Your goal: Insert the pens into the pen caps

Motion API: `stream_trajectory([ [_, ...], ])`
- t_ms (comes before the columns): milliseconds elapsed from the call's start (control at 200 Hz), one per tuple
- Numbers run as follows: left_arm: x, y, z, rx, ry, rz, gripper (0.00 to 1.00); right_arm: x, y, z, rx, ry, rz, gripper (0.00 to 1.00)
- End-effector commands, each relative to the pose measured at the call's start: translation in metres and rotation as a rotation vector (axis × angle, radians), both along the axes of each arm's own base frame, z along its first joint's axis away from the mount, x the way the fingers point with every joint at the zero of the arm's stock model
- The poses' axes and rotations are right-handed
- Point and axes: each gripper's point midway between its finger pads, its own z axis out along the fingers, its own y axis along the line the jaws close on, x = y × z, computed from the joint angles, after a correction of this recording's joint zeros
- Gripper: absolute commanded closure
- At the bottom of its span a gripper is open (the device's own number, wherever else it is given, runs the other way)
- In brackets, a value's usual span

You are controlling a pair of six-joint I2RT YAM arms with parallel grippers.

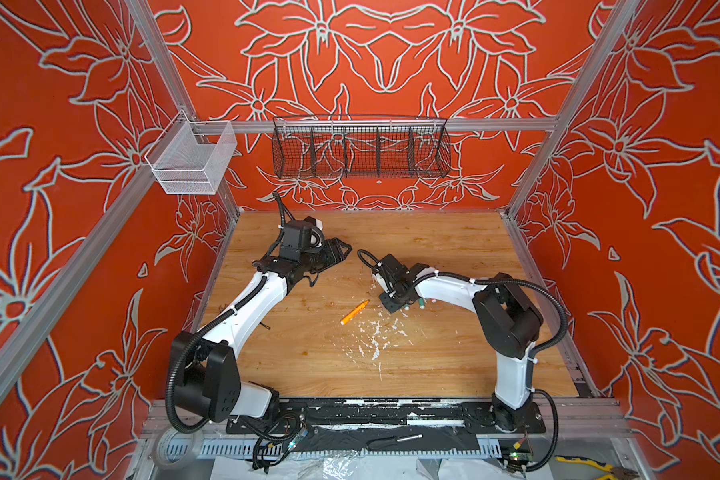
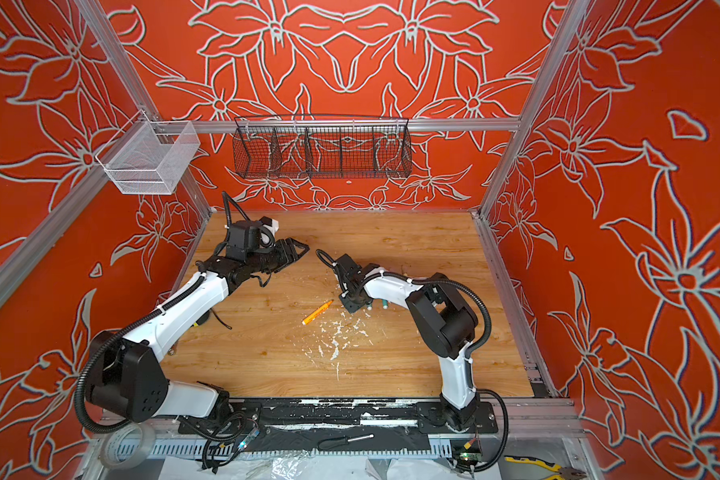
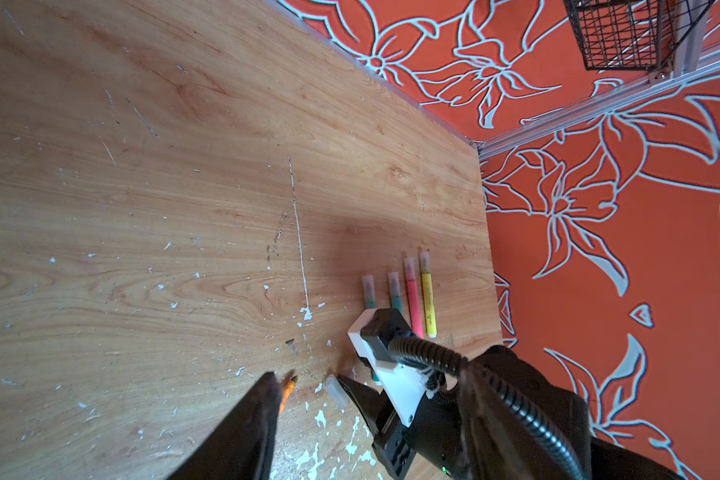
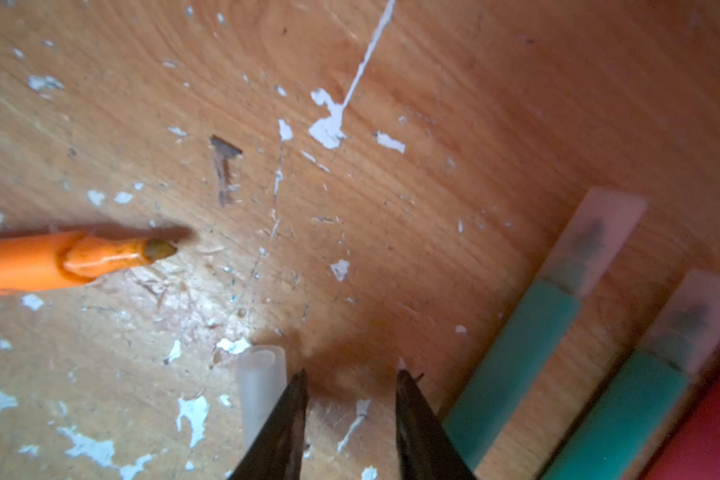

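five pens in all. seeing four lying side by side with caps (image 3: 409, 266) on, beside the right gripper (image 4: 352, 376): teal pens (image 4: 516, 353), pink pen (image 3: 413, 299), yellow pen (image 3: 427, 299). seeing the orange pen (image 1: 355, 311) lying bare near the middle of the table (image 1: 433, 353). finding the right gripper low, fingers (image 4: 292, 415) a little apart, gripping nothing, a loose pen cap (image 4: 260, 386) lying just outside one finger. finding the left gripper (image 1: 344, 249) up high, spread open, holding nothing.

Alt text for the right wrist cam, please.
Right gripper, jaws open over the wooden table, with a loose clear pen cap just outside one fingertip. An uncapped orange pen lies to one side, two capped teal pens to the other.
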Motion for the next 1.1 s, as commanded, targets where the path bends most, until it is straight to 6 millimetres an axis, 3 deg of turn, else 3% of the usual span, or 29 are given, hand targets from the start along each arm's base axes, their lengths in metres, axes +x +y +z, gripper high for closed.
stream_trajectory([
  [0, -0.001, 0.001, 0.005, 0.004, -0.029, -0.003, 0.33, 0.003, -0.004, 0.005, -0.012, -0.003, -0.023, 0.63],
  [450, 0.001, 0.003, 0.002, 0.004, -0.017, -0.001, 0.33, -0.021, -0.015, 0.000, -0.002, 0.052, -0.049, 0.67],
  [626, 0.001, 0.003, 0.002, 0.008, -0.020, 0.002, 0.33, -0.032, -0.005, 0.006, 0.072, 0.072, -0.044, 0.67],
  [871, 0.001, 0.008, -0.001, 0.032, -0.018, 0.017, 0.33, -0.030, 0.010, 0.007, 0.141, 0.084, -0.049, 0.67],
  [1096, 0.003, 0.013, -0.012, 0.069, 0.004, 0.042, 0.33, -0.029, -0.006, 0.019, 0.084, 0.040, -0.058, 0.67],
])
